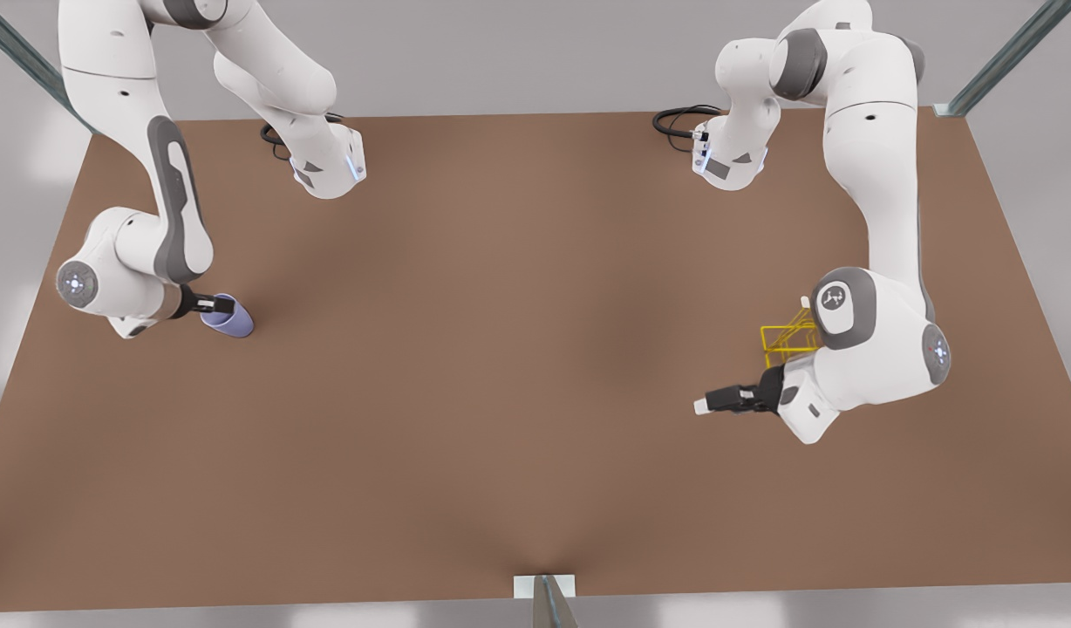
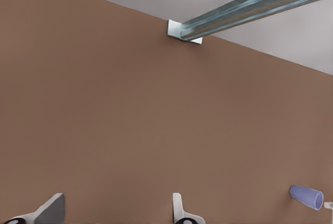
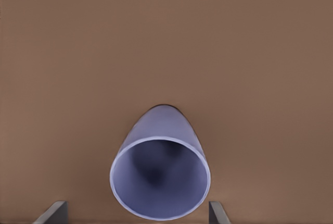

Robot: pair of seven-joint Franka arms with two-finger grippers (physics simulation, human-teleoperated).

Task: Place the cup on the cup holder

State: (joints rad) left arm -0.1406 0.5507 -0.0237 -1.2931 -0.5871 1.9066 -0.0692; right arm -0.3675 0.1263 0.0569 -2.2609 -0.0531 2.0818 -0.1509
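cup: upright, hollow inside, at right end effector, fingers apart around rim | left end effector: apart, beside cup holder | brown tabletop

White rounded arms with grey joint covers, black cables, dark tools.

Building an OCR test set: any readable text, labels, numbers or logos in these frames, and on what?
No readable text.
A small white emblem, not letters, on the grey joint cap above the cup holder.
The cup, table and both grippers, right and left, carry no markings.
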